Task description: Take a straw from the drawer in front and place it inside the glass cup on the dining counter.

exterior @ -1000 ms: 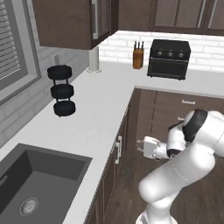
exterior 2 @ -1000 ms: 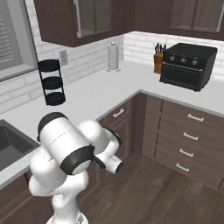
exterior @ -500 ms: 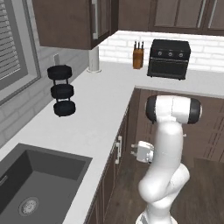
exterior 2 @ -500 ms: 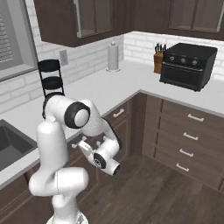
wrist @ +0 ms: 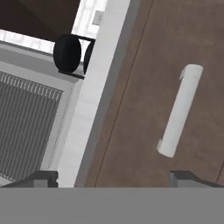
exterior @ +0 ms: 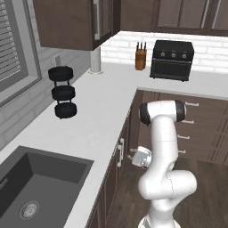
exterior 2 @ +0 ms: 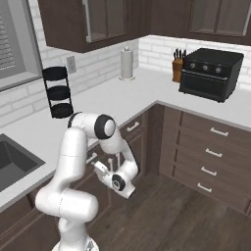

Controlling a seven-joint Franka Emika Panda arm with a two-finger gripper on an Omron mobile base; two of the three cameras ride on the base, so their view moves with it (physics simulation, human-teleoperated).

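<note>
My gripper (wrist: 113,177) is open, its two dark fingertips (wrist: 43,177) wide apart at the bottom of the hand view. It faces a dark-brown drawer front (wrist: 144,87) with a short metal handle (wrist: 179,109), which sits flush under the white counter edge, a short way ahead of the fingers. From the base views the gripper (exterior: 132,156) (exterior 2: 102,168) hangs low beside that cabinet face, close to its handle (exterior: 120,152) and apart from it. The straw, the glass cup and the dining counter are out of view.
The white L-shaped counter (exterior: 98,111) carries a black tiered stand (exterior: 63,91), a paper towel roll (exterior 2: 127,63), a knife block (exterior: 140,60) and a black toaster oven (exterior: 172,60). A dark sink (exterior: 31,191) lies at the left. More drawers with handles (exterior 2: 211,152) line the right run.
The arm has unfolded and its elbow has risen. The hand has dropped lower and turned towards the cabinet face under the counter. The gripper stays open.
</note>
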